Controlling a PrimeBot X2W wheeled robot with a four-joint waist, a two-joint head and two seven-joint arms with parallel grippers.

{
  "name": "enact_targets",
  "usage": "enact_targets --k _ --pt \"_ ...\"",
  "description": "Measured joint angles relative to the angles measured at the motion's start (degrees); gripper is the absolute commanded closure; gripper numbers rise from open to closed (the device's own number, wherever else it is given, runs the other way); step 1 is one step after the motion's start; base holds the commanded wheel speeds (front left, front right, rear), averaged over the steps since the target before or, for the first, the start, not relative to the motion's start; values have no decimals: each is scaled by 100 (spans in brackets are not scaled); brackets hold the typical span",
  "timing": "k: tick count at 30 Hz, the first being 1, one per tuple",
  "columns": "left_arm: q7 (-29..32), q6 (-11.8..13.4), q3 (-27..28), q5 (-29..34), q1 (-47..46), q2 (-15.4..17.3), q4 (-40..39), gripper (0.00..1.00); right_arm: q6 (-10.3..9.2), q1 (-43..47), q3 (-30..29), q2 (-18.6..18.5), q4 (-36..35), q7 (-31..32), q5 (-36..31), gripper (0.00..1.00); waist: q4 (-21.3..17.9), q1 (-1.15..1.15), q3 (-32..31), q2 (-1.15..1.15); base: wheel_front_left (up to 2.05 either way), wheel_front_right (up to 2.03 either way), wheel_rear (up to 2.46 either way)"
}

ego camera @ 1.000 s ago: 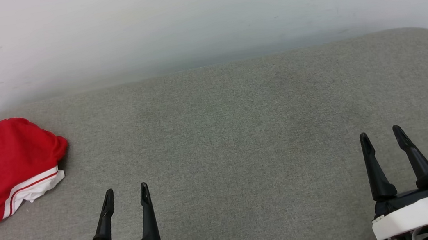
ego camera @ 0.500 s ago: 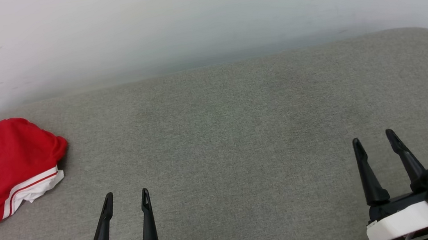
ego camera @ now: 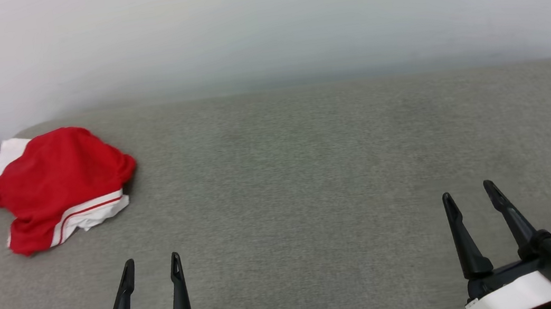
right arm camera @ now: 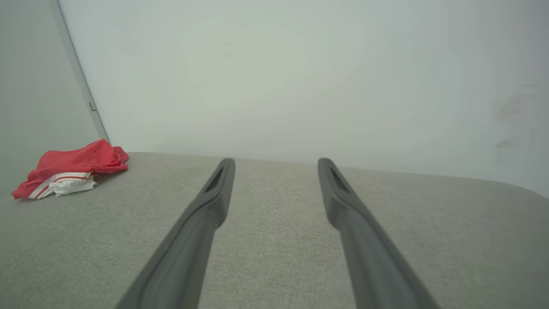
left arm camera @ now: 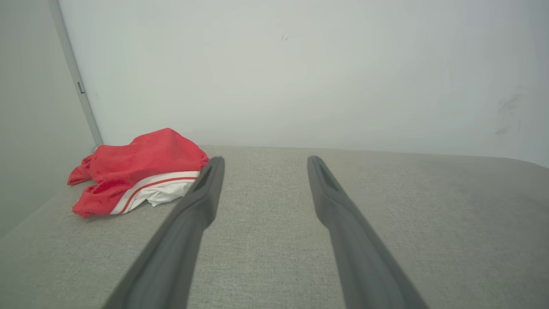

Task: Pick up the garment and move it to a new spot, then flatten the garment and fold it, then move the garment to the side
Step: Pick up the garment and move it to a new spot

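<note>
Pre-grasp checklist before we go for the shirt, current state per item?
1. The left end effector open, empty: ok.
2. The right end effector open, empty: ok.
3. The garment in view, at the far-left corner of the grey surface: ok.
4. Nothing lying between the left end effector and the garment: ok.
5. The garment lying flat: not ok, crumpled.
6. Where its collar or hem lies: cannot tell.

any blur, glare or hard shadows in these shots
Head view: even, diffuse light, no glare; the garment casts only a faint shadow at its right edge; the grey surface looks slightly soft. Left wrist view: the left gripper is blurred near the lens, the garment sharper. Right wrist view: the right gripper is likewise soft.
</note>
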Motion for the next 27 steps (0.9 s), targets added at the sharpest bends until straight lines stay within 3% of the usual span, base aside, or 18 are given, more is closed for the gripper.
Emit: enact_targets --k 17,27 --pt "-1 -111 288 67 292 0 -87 0 0 143 285 0 105 0 88 0 1120 0 -262 0 0 0 0" --pt "-1 -136 369 109 346 0 -153 0 0 190 338 0 130 0 185 0 1487 0 -370 0 0 0 0"
